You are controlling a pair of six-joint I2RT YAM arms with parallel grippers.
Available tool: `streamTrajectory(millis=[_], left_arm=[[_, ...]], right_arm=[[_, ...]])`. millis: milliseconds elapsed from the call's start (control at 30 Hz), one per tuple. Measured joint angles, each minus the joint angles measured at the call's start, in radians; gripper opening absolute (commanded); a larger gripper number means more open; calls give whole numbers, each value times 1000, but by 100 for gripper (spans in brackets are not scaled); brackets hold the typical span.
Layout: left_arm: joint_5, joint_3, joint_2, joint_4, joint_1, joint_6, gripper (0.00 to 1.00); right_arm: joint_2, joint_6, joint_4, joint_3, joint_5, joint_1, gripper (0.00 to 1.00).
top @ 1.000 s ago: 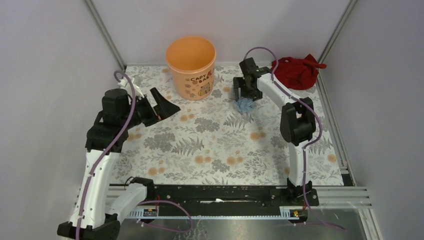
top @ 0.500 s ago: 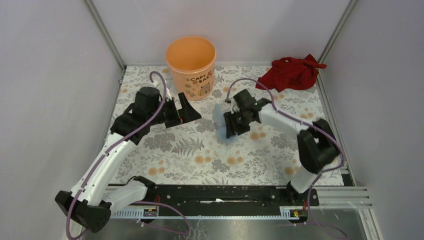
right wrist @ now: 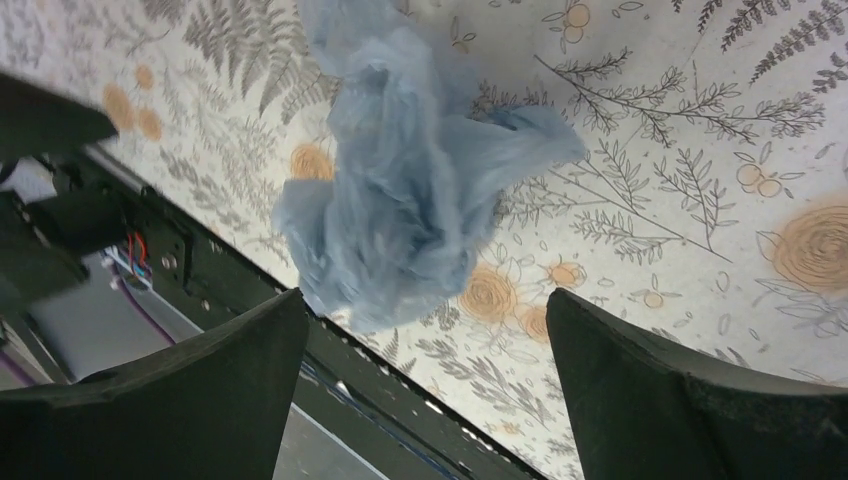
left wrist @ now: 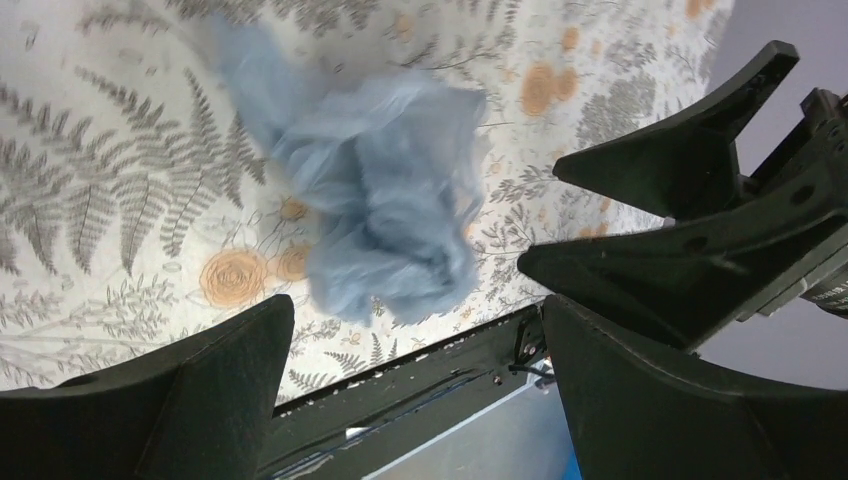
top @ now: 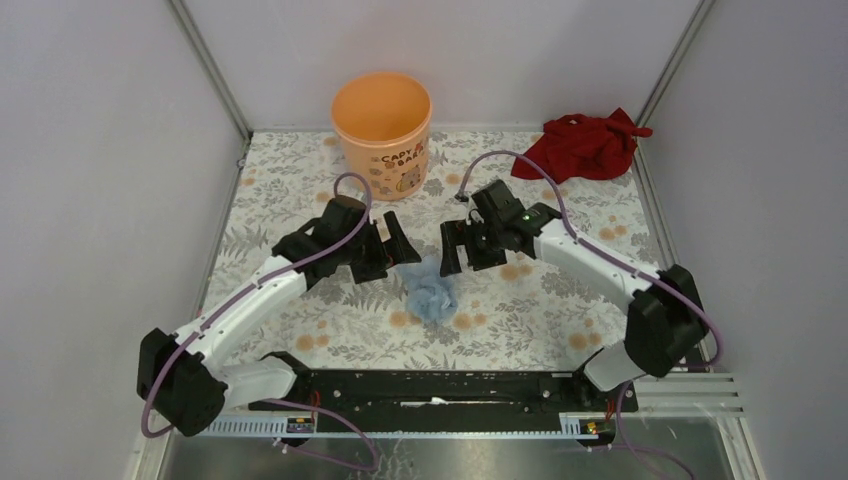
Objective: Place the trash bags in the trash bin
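Observation:
The pale blue trash bag (top: 430, 291) lies crumpled and loose on the floral table, near the middle toward the front edge. It also shows in the left wrist view (left wrist: 385, 205) and the right wrist view (right wrist: 410, 190). The orange trash bin (top: 382, 133) stands upright at the back, open and empty as far as I see. My left gripper (top: 398, 246) is open just left of and behind the bag. My right gripper (top: 452, 250) is open just right of and behind the bag. The two grippers face each other closely; neither holds anything.
A dark red cloth (top: 588, 145) lies bunched at the back right corner. The black rail (top: 440, 388) runs along the table's front edge, close to the bag. Grey walls close in left, right and back.
The right gripper carried the bag from the back right to the middle front and let it go; it now lies on the table. The left arm swung in toward the middle.

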Motion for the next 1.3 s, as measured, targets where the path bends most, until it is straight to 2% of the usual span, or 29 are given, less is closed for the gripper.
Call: streamTrajectory(millis=[233, 500, 633, 733, 900, 1067, 1133, 1200, 1300], left_arm=[[-3, -108, 19, 25, 41, -149, 99], [8, -160, 94, 125, 86, -230, 95], [20, -206, 131, 207, 105, -278, 95], [21, -219, 185, 238, 118, -297, 99], [14, -218, 271, 293, 124, -301, 99], [-15, -227, 316, 373, 123, -302, 99], [-19, -253, 314, 433, 122, -304, 99], [-18, -280, 314, 480, 121, -304, 99], [-6, -302, 331, 528, 116, -294, 87]], right_arm=[[188, 209, 7, 61, 18, -43, 92], [206, 359, 45, 43, -28, -223, 89], [243, 402, 77, 27, -78, -248, 87], [287, 439, 124, -9, -122, -247, 87], [352, 504, 198, -52, -170, -246, 70], [382, 562, 354, -115, -212, -241, 63], [383, 575, 405, -136, -224, -234, 52], [383, 584, 468, -161, -235, -227, 33], [383, 596, 550, -195, -248, -221, 4]])
